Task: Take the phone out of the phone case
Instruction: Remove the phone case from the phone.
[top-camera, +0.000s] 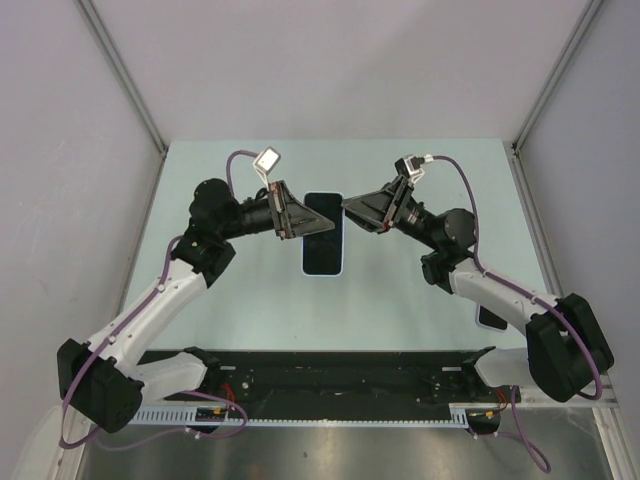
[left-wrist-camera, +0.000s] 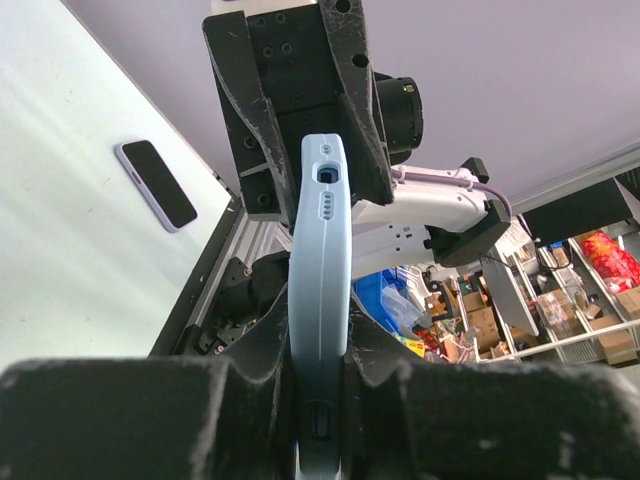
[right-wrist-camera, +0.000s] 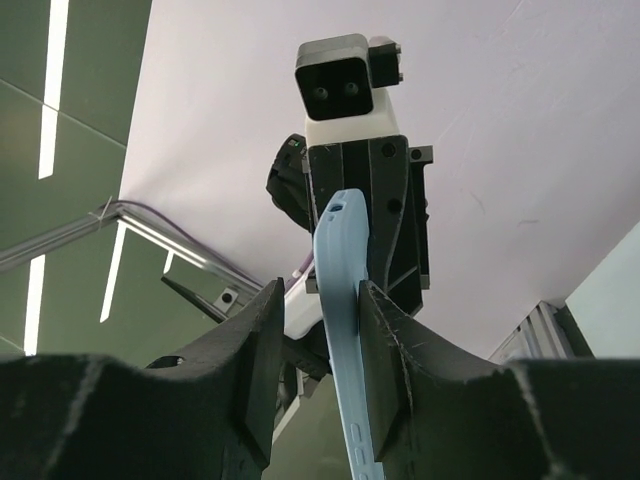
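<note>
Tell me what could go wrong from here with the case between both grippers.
The right gripper stands loose around the phone case, a gap at one finger, so only the left gripper clamps an edge: it could sag or drop. The second phone lies beside the right arm, within a careless sweep.

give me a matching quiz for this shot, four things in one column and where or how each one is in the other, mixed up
1 light blue case
2 purple-edged phone
3 left gripper
4 right gripper

a lying flat on the table
b shut tight on the case
c up between the two grippers
d loosely around the case, not clamped

Pairs: 1-c, 2-a, 3-b, 4-d
</note>
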